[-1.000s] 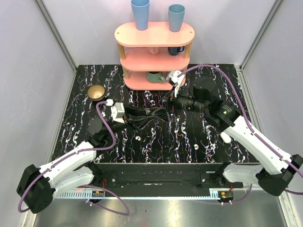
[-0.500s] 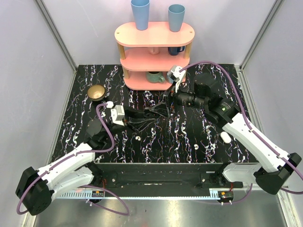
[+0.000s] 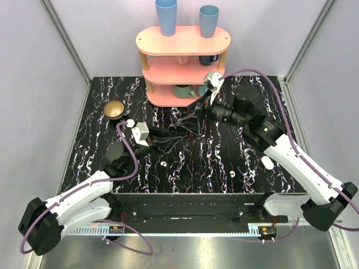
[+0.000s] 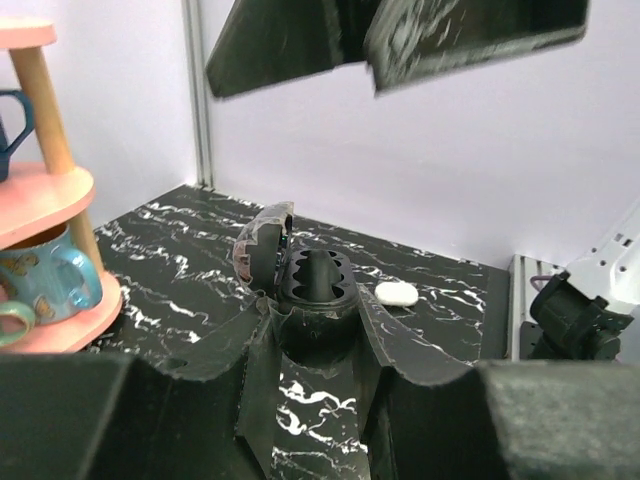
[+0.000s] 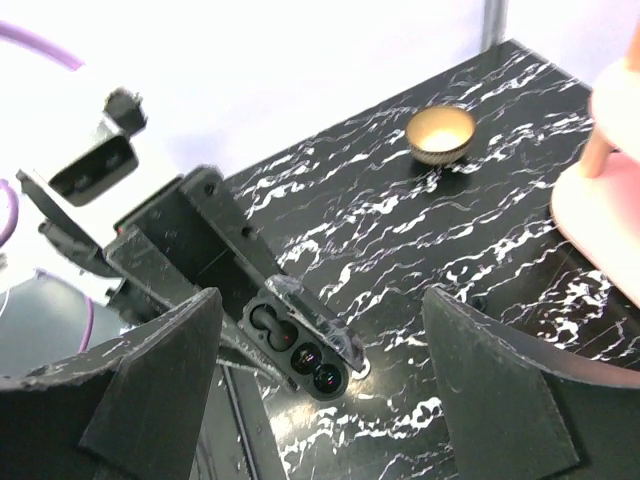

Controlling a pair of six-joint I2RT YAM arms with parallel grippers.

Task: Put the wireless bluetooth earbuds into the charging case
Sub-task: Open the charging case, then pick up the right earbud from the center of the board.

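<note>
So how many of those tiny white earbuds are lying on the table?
2. The left earbud lies near the front edge, left of centre; the right earbud lies right of centre. Others may be hidden.

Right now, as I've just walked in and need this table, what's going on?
The left gripper is shut on a black case with its lid open. The right gripper hangs open close in front of it, holding nothing. Two tiny white earbuds and a white oval object lie on the tabletop.
</note>
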